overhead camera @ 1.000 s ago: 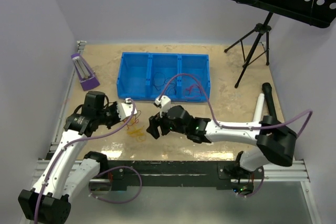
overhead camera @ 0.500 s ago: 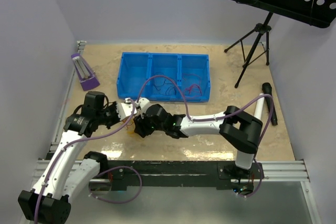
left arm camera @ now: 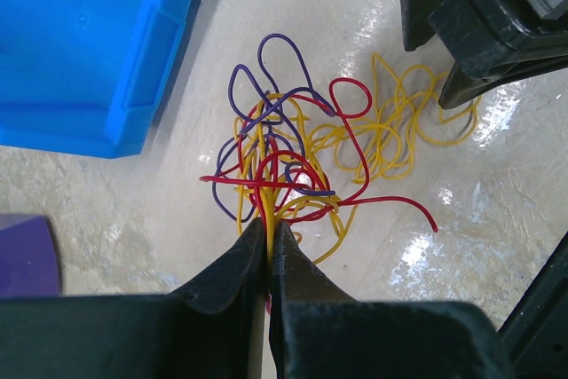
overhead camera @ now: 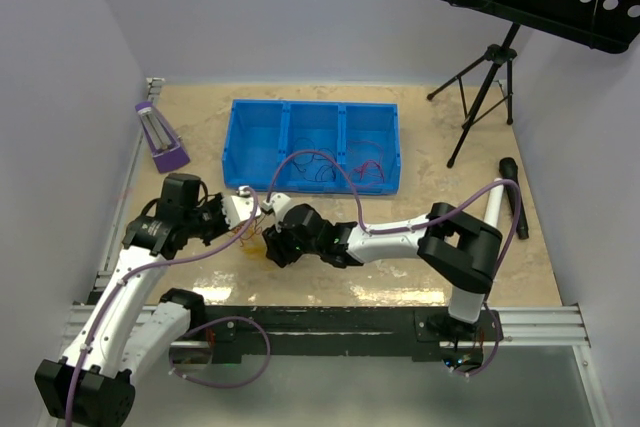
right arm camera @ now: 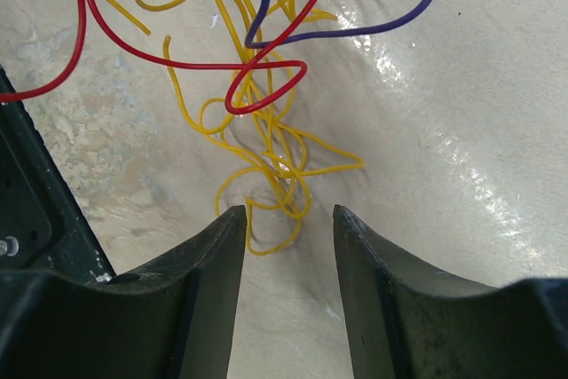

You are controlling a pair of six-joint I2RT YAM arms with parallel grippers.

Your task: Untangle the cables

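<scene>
Entry 1, cables (left arm camera: 293, 153): one loose clump of thin yellow, red and purple wires, hanging from my left pincer, with only yellow wires trailing down to the table (overhead camera: 420, 182). It hangs between my two arms, on the near side of the blue tray (overhead camera: 258, 142)

Entry 2, left pincer (left arm camera: 268, 235): jaws pressed together on a few yellow and red strands at the edge of the clump nearest its camera

Entry 3, right pincer (right arm camera: 288, 219): jaws standing apart, tips low over the table at the opposite side of the clump. A yellow loop lies in the gap between them, and I cannot tell whether either finger touches it

Entry 4, blue tray: three compartments in a row, with dark wires (overhead camera: 318, 169) in the middle one and red wires (overhead camera: 372, 169) in the right one

Entry 5, purple object (overhead camera: 160, 139): on the table left of the tray, well apart from the clump

Entry 6, tripod stand (overhead camera: 485, 87): far right corner, carrying a black perforated plate
</scene>
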